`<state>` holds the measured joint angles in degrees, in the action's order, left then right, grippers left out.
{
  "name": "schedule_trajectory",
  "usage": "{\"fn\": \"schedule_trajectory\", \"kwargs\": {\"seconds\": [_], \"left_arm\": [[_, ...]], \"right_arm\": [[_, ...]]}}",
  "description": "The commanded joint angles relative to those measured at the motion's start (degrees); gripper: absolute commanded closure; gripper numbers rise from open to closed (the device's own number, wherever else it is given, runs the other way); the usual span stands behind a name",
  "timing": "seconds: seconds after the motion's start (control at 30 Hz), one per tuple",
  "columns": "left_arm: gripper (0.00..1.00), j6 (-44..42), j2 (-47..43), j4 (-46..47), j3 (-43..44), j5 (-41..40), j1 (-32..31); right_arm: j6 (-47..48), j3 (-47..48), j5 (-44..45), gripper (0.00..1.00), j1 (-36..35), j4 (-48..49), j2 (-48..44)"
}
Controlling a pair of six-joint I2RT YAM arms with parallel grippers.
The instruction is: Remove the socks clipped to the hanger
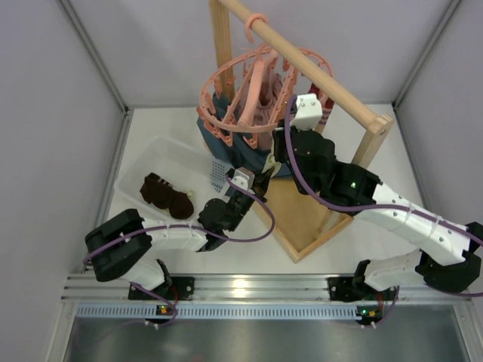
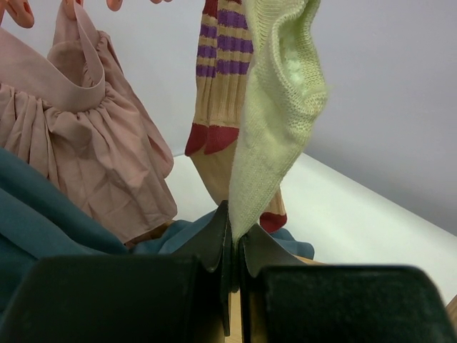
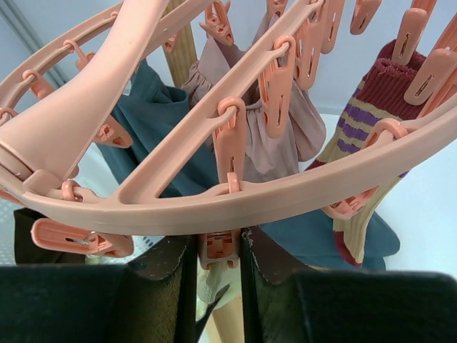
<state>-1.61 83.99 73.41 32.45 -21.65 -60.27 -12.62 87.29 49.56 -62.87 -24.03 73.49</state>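
The salmon-pink round hanger (image 1: 215,83) hangs by its hook from the wooden rail. A pale cream sock (image 2: 275,107) dangles from it, and my left gripper (image 2: 234,239) is shut on its lower tip. My right gripper (image 3: 218,246) is under the hanger's outer ring (image 3: 300,193), with its jaws pressed on both sides of a clip peg (image 3: 219,250). That peg holds pale sock fabric (image 3: 213,286) below it. A striped sock with a dark red cuff (image 3: 368,128) hangs clipped to the right, also seen as the striped sock (image 2: 225,71). From above, the left gripper (image 1: 263,179) is below the hanger and the right gripper (image 1: 287,130) is at its right side.
A dusty-pink garment (image 2: 93,143) and a blue-grey cloth (image 2: 36,221) hang from the same hanger. A white bin (image 1: 162,147) on the left holds dark brown socks (image 1: 166,196). The wooden rack's base (image 1: 302,219) and post (image 1: 221,38) stand behind the arms.
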Motion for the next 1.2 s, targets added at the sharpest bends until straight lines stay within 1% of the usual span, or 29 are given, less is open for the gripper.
{"fn": "schedule_trajectory", "kwargs": {"seconds": [0.0, 0.13, 0.23, 0.33, 0.37, 0.47, 0.57, 0.6, 0.7, 0.73, 0.8, 0.87, 0.9, 0.93, 0.97, 1.0, 1.03, 1.07, 1.1, 1.13, 1.17], "left_arm": [[1.00, 0.46, 0.30, 15.19, 0.25, 0.29, 0.24], [1.00, 0.38, 0.83, 15.27, 0.16, -0.49, 0.24], [1.00, 1.25, 1.18, 15.27, -0.80, -3.65, 0.42], [1.00, 1.34, 0.48, 15.19, -2.29, -10.41, 1.12], [1.00, 1.43, -0.31, 15.19, -3.43, -14.52, 1.56], [1.00, 0.56, -2.85, 15.10, -6.07, -19.46, 2.52], [1.00, -1.64, -6.45, 15.19, -9.31, -30.26, 3.05], [1.00, -1.99, -7.42, 15.19, -10.29, -36.12, 3.31], [1.00, -1.12, -11.47, 15.10, -14.85, -41.17, 5.33], [1.00, -0.68, -12.43, 15.10, -15.83, -44.24, 5.95], [1.00, -0.85, -14.46, 14.92, -16.97, -47.16, 7.88], [1.00, -2.08, -14.47, 14.75, -16.72, -53.56, 9.82], [0.89, -3.39, -14.03, 14.75, -16.02, -57.85, 10.34], [0.77, -4.27, -12.72, 14.75, -15.40, -59.54, 11.31], [0.68, -5.33, -11.84, 14.75, -14.53, -61.13, 11.75], [0.53, -6.47, -11.13, 14.75, -13.82, -62.62, 12.28], [0.11, -8.39, -9.82, 14.75, -12.07, -63.86, 12.80], [0.02, -9.54, -9.11, 14.75, -11.01, -64.22, 12.98], [0.02, -13.21, -8.23, 14.75, -9.78, -64.83, 13.07], [0.02, -15.16, -6.31, 14.75, -6.64, -65.71, 12.99], [0.02, -17.36, -5.33, 14.83, -5.21, -67.98, 13.07]], "right_arm": [[-0.56, -0.01, 1.50, 1.00, -0.23, 3.64, -0.37], [-0.91, -0.45, 1.68, 1.00, -0.15, 4.34, -0.63], [-1.09, -0.45, 1.50, 1.00, -0.15, 4.43, -0.55], [-0.91, -0.62, 1.59, 1.00, -0.15, 4.43, -0.72], [-0.91, -0.80, 1.68, 1.00, -0.23, 4.61, -0.81], [-0.91, -1.33, 1.59, 1.00, -0.15, 4.70, -1.25], [-1.26, -1.86, 1.33, 1.00, -0.15, 4.78, -1.34], [-1.35, -1.94, 1.24, 1.00, -0.15, 4.52, -1.16], [-1.70, -2.64, 0.80, 1.00, -0.15, 4.61, -0.98], [-1.88, -2.91, 0.63, 1.00, -0.15, 4.78, -0.90], [-2.05, -3.52, 0.45, 1.00, -0.15, 5.40, -0.81], [-1.97, -3.35, -0.07, 1.00, -0.23, 5.31, -0.63], [-2.05, -3.35, -0.17, 1.00, -0.15, 5.49, -0.46], [-2.06, -3.18, -0.60, 1.00, -0.23, 5.40, -0.28], [-2.06, -3.00, -0.52, 1.00, -0.15, 5.40, -0.19], [-2.06, -3.00, -0.60, 1.00, -0.23, 5.22, -0.11], [-2.14, -3.17, -0.61, 1.00, -0.15, 5.14, -0.19], [-2.06, -3.35, -0.61, 1.00, -0.23, 4.96, -0.28], [-2.14, -3.35, -0.52, 1.00, -0.15, 4.87, -0.46], [-2.23, -3.61, -0.60, 1.00, -0.15, 4.96, -0.54], [-2.23, -3.79, -0.52, 1.00, -0.15, 4.79, -0.63]]}}
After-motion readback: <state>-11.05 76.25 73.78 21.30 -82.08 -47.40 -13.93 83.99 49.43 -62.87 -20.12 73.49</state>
